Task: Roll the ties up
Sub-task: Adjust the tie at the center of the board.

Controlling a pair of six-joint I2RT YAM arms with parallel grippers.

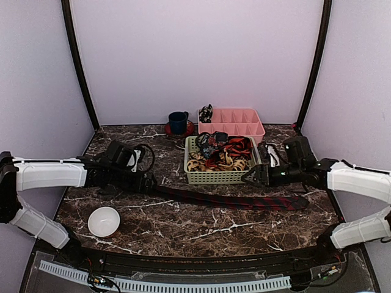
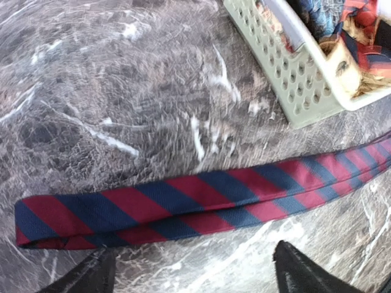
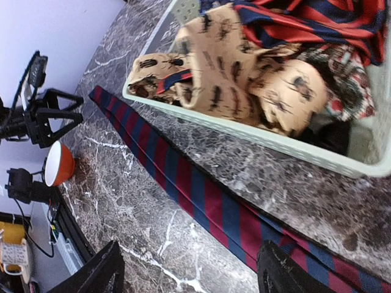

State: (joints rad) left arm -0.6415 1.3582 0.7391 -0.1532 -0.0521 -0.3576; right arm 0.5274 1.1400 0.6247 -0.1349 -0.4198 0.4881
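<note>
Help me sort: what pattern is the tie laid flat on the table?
The tie has navy and red diagonal stripes; clearest in left wrist view.

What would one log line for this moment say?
tie: flat, unrolled | left gripper: open, near narrow end | right gripper: open, over tie | basket: more ties

One tie (image 1: 232,199) lies flat on the table (image 1: 183,231) before the basket (image 1: 220,179).

No legible text, label, brand or number; none on striped tie (image 2: 183,207) or basket (image 2: 287,79).
</note>
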